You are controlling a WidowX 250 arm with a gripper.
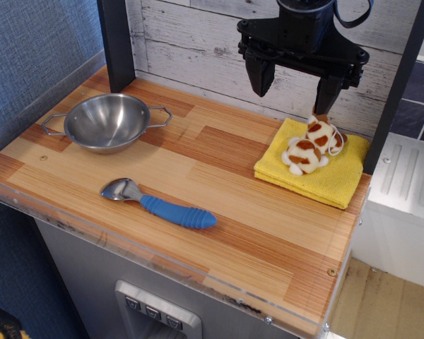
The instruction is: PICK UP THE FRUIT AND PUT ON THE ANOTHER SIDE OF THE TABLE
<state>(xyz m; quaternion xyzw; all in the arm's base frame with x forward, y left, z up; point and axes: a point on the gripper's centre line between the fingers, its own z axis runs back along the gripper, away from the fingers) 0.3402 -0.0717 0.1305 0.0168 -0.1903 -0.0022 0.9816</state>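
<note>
The fruit (311,146), a small lumpy cream-white item with orange-brown patches, lies on a yellow folded cloth (312,173) at the back right of the wooden table (219,205). My black gripper (294,85) hangs open and empty just above and behind the fruit, a little to its left. Its right finger ends close over the fruit's top without touching it.
A steel bowl (107,122) with two handles stands at the back left. A scoop (159,203) with a blue handle lies at the front centre. A white plank wall (198,42) and a dark post (116,42) close the back. The table drops off at the right edge.
</note>
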